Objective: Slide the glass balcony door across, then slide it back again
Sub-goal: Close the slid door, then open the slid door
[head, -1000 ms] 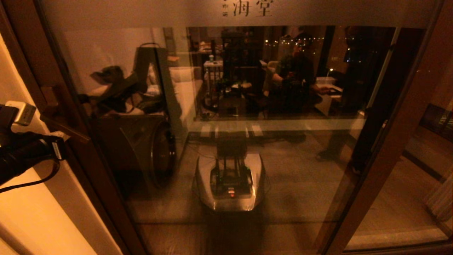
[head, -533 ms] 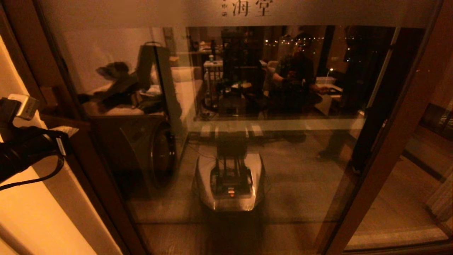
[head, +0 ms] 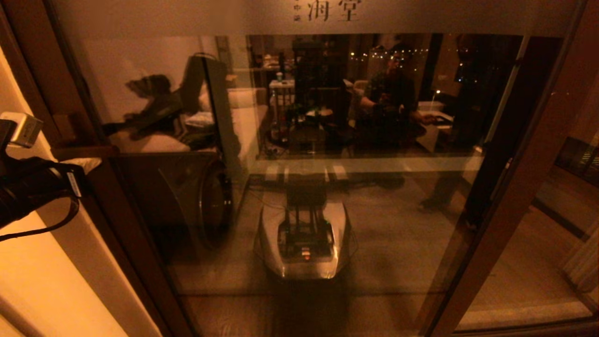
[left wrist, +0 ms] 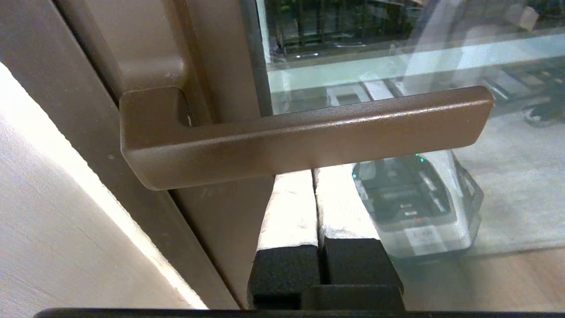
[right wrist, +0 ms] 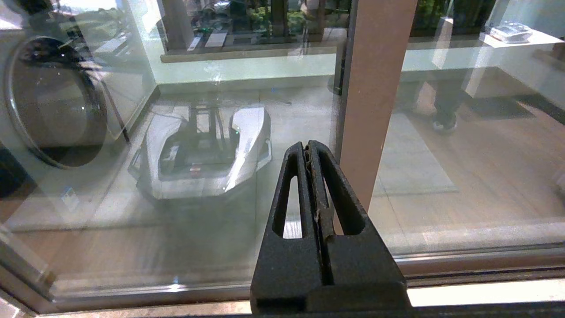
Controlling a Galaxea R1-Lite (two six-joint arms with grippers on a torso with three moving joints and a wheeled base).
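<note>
The left hand (left wrist: 315, 194), pressed narrow, is held just beneath the blocky brown pull handle (left wrist: 304, 137) of the brown-framed glass balcony door (head: 327, 210); dark Chinese characters (head: 334, 10) are printed on its frosted band. The right hand (right wrist: 311, 154) is pressed together near the glass.

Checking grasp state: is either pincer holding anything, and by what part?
Nothing held. Left pincer is shut, empty, tucked under the door's handle; right pincer shut, empty.

My left gripper (left wrist: 315, 207) has white-wrapped fingers on black bases; my right gripper (right wrist: 311, 152) is plain black. The glass balcony door (head: 304, 164) has a brown frame, a matte brown handle (left wrist: 304, 134), and a pale frosted band with dark characters along its top. The wall (head: 42, 276) at my left is cream.
</note>
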